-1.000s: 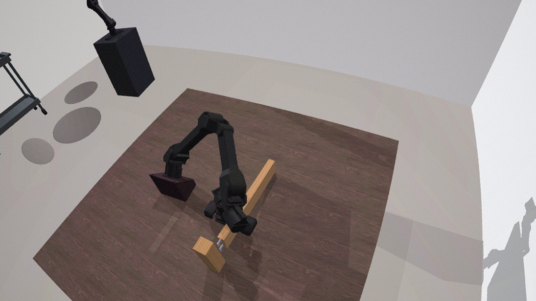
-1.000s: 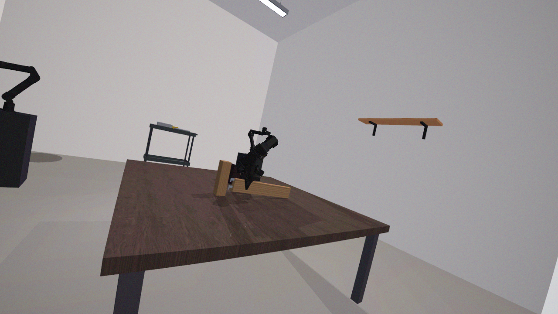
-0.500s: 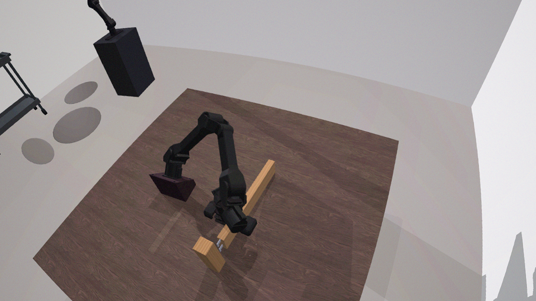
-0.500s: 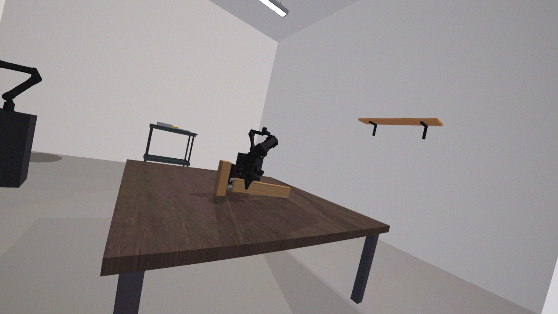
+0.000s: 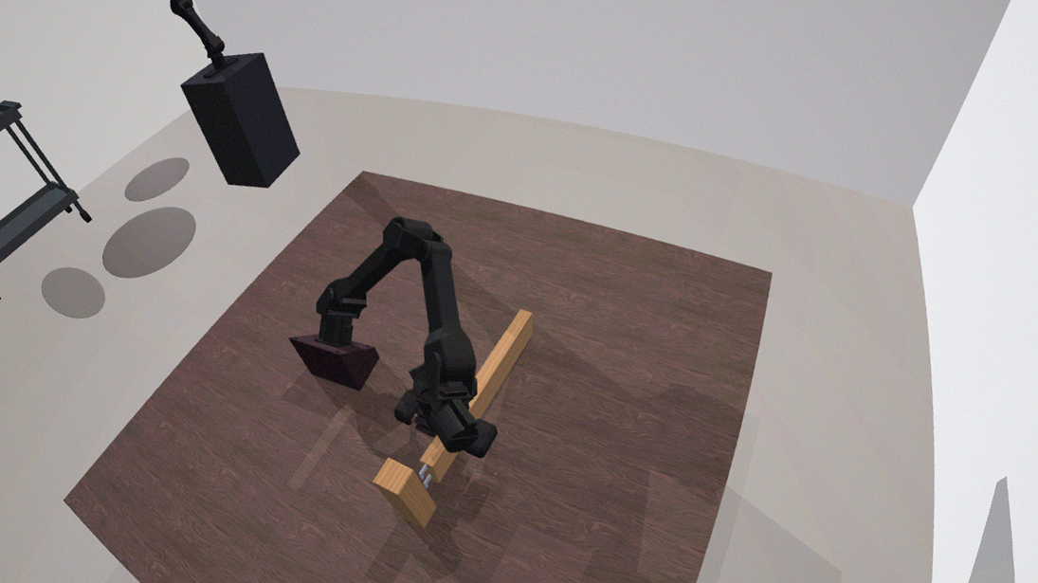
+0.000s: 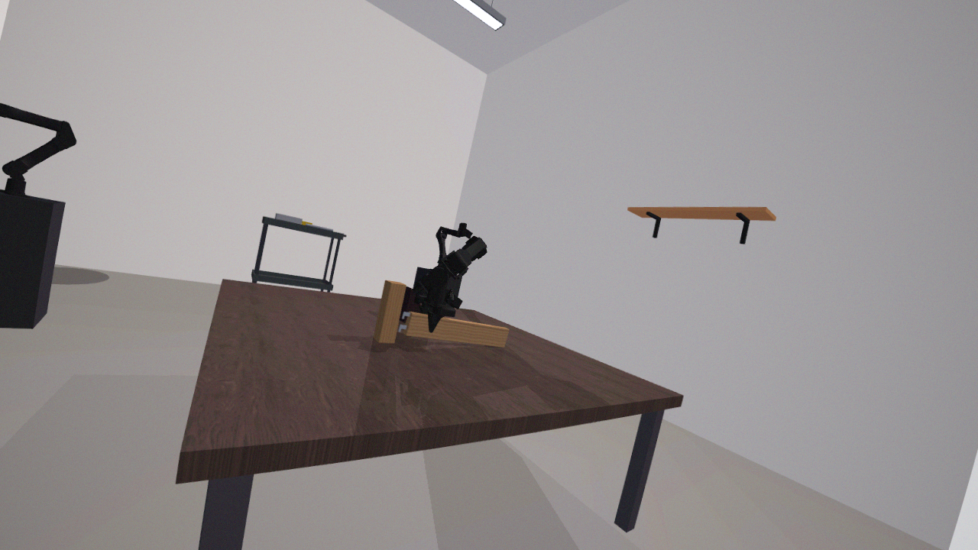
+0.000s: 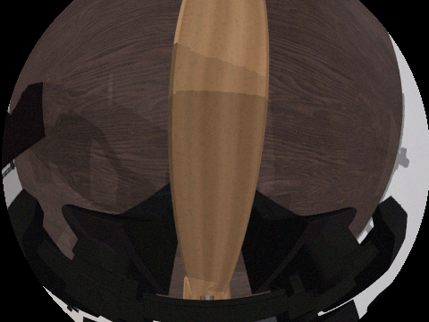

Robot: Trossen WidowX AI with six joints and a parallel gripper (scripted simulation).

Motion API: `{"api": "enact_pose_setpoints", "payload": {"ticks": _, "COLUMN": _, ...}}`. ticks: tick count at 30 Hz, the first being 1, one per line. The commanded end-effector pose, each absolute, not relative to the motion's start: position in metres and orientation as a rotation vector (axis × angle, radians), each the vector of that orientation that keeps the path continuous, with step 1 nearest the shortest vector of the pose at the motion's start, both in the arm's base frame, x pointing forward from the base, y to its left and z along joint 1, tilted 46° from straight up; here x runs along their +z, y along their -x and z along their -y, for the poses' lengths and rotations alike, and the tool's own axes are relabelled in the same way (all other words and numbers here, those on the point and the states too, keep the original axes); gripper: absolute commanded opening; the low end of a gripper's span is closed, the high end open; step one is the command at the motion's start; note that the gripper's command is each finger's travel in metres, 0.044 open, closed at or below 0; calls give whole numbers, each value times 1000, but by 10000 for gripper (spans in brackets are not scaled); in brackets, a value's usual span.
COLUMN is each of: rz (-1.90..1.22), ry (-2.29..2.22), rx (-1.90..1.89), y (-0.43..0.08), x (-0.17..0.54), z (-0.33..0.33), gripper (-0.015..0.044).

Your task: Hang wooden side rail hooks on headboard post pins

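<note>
Above the dark brown wooden table (image 5: 635, 313) (image 6: 328, 403) (image 7: 322, 134), the black six-joint arm (image 5: 440, 297) (image 6: 437, 280) arches up and over, its forearm dropping to a black parallel-jaw gripper (image 5: 442, 442) (image 6: 433, 321) (image 7: 207, 182), closed partway on the rail's sides. I count one rail, one post, two hooks. The long, pale wooden side rail (image 5: 504, 359) (image 6: 471, 331) (image 7: 219, 134) slants slightly, hook end raised, far end low at the table. Its grey steel hooks (image 5: 424, 475) (image 6: 403, 321) sit just beside the upright, blocky wooden headboard post (image 5: 406, 492) (image 6: 390, 312); whether they touch the pins, I can't quite tell.
</note>
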State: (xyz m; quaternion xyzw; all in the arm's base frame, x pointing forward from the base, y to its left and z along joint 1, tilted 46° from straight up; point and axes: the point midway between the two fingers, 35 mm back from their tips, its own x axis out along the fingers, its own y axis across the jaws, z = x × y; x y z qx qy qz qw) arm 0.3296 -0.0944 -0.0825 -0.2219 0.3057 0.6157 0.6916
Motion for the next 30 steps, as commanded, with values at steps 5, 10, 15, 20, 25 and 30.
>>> {"api": "enact_pose_setpoints", "payload": {"ticks": 5, "rz": -680, "ry": 506, "rx": 1367, "y": -331, "x": -82, "z": 99, "gripper": 0}}
{"api": "enact_pose_setpoints", "payload": {"ticks": 10, "rz": -680, "ry": 506, "rx": 1367, "y": -331, "x": -82, "z": 100, "gripper": 0}}
{"api": "enact_pose_setpoints", "payload": {"ticks": 15, "rz": -680, "ry": 506, "rx": 1367, "y": -330, "x": -82, "z": 101, "gripper": 0}}
{"api": "enact_pose_setpoints", "payload": {"ticks": 20, "rz": -680, "ry": 506, "rx": 1367, "y": -330, "x": -83, "z": 101, "gripper": 0}}
{"api": "enact_pose_setpoints", "payload": {"ticks": 25, "rz": -680, "ry": 506, "rx": 1367, "y": -330, "x": -83, "z": 101, "gripper": 0}}
{"api": "enact_pose_setpoints", "payload": {"ticks": 30, "rz": -680, "ry": 506, "rx": 1367, "y": -331, "x": -84, "z": 101, "gripper": 0}}
